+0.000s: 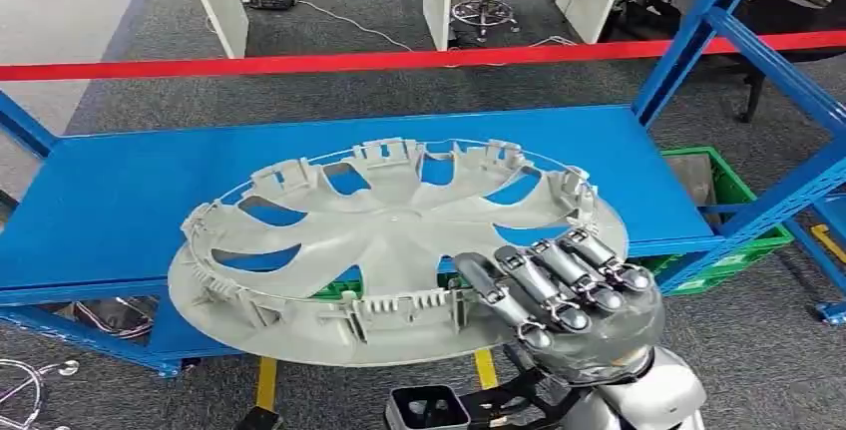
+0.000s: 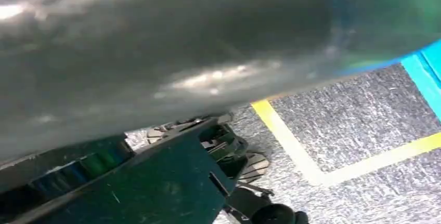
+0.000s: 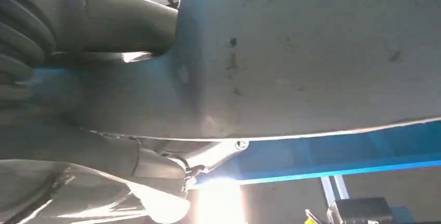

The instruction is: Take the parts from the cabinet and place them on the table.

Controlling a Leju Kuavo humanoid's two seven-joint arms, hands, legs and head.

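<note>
Grey wheel cover [image 1: 399,250] overhangs blue shelf's [image 1: 120,201] front edge, inner side up. Left hand hidden; grip cannot be told. Right hand [image 1: 569,295] grips cover's near-right rim, fingers [image 1: 559,270] curled over top, thumb [image 3: 130,21] underneath.

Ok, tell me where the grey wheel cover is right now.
In the head view the grey wheel cover sits centre frame, hanging over the front edge of the blue shelf, with the right hand gripping its near right rim.
</note>
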